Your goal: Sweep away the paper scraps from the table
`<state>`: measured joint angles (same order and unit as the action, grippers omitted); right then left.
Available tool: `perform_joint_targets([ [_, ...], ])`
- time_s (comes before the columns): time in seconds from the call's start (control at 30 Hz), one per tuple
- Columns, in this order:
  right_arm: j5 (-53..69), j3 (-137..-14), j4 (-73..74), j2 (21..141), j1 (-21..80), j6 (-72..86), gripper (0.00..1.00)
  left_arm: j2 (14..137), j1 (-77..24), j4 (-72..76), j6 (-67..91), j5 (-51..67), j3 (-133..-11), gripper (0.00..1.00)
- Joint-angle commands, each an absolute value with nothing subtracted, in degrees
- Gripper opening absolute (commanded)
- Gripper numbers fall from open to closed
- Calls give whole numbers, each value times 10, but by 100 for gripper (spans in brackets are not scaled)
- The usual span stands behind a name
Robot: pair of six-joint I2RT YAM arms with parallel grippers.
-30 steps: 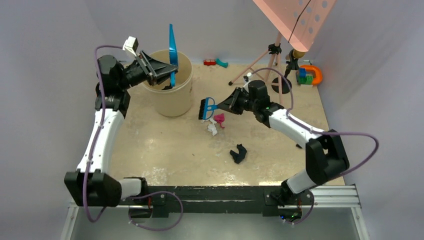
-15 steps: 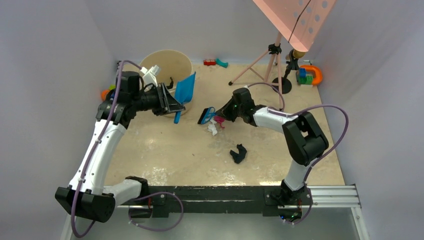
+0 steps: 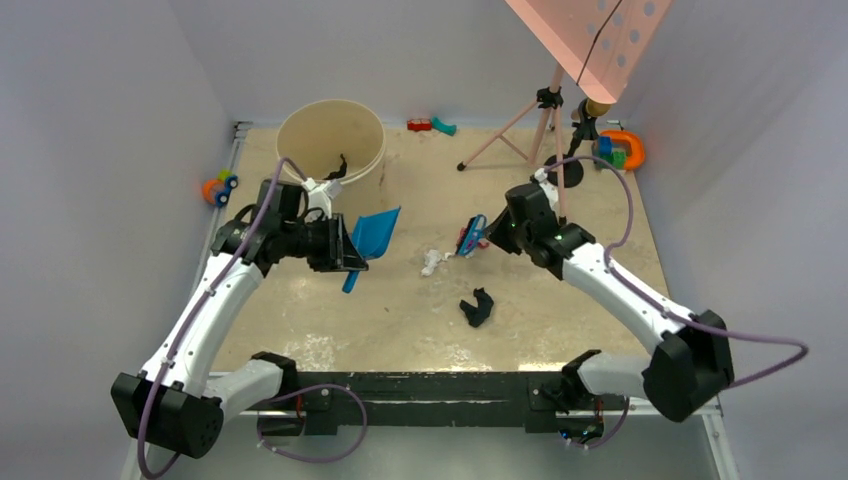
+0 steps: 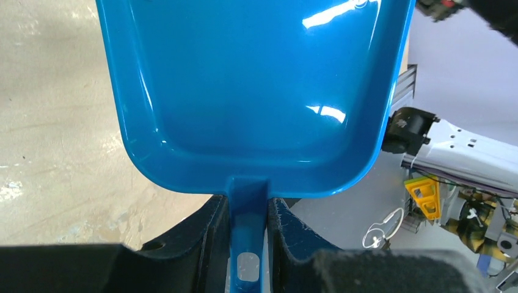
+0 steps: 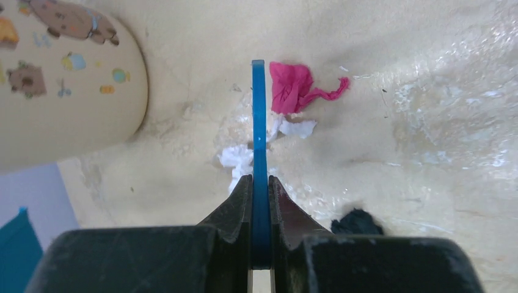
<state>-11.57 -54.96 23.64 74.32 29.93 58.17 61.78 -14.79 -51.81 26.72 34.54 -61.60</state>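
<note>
My left gripper (image 3: 343, 250) is shut on the handle of a blue dustpan (image 3: 374, 236), held low and tilted over the beige table (image 3: 330, 310). In the left wrist view the pan (image 4: 256, 91) fills the frame, and its handle sits between the jaws of my left gripper (image 4: 248, 204). My right gripper (image 3: 492, 232) is shut on a blue hand brush (image 3: 470, 238), seen edge-on in the right wrist view (image 5: 259, 134). A white paper scrap (image 3: 432, 262) lies left of the brush and a black scrap (image 3: 478, 306) lies nearer me. A pink scrap (image 5: 293, 88) lies just beyond the brush.
A beige bucket (image 3: 330, 140) stands at the back left with a dark scrap inside. A tripod stand (image 3: 545, 135) with a pink perforated board stands at the back right. Toys lie along the back edge (image 3: 430, 125), at the right corner (image 3: 620, 150) and at the left edge (image 3: 217, 187).
My left arm has swung the dustpan from over the bucket down toward the table's middle. My right arm has carried the brush to the right, past the white scrap.
</note>
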Motion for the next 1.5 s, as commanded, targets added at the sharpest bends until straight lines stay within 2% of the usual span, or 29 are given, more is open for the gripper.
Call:
perform_joint_targets([
  [0.0, -62, -527, 198, 648, 300, 417, 0, 605, -168, -523, 237, 329, -609, 3],
  [0.17, 65, -555, 161, 642, 300, 324, 0, 613, -207, -526, 235, 299, -607, 3],
  [0.3, 178, -633, 175, 752, 302, 303, 0, 616, -219, -520, 239, 285, -605, 3],
  [0.37, 197, -677, 205, 807, 310, 300, 0, 616, -222, -524, 231, 275, -612, 3],
  [0.47, 138, -731, 264, 871, 321, 293, 0, 619, -223, -553, 203, 233, -641, 3],
  [0.6, 2, -772, 350, 929, 321, 299, 0, 630, -223, -583, 171, 163, -660, 3],
  [0.7, -94, -792, 415, 961, 321, 307, 0, 638, -223, -570, 166, 153, -647, 2],
  [0.83, -203, -771, 466, 940, 320, 305, 0, 643, -225, -541, 169, 164, -623, 2],
  [0.93, -232, -747, 488, 888, 318, 297, 0, 649, -230, -528, 162, 163, -613, 2],
  [1.23, -21, -695, 452, 698, 318, 201, 0, 689, -290, -524, 152, 144, -614, 1],
  [1.3, 16, -692, 470, 676, 319, 176, 0, 689, -296, -522, 151, 149, -609, 2],
  [1.37, 102, -682, 484, 662, 321, 148, 0, 685, -299, -519, 149, 153, -608, 1],
  [1.47, 196, -645, 487, 644, 364, 124, 0, 674, -300, -517, 148, 150, -608, 2],
])
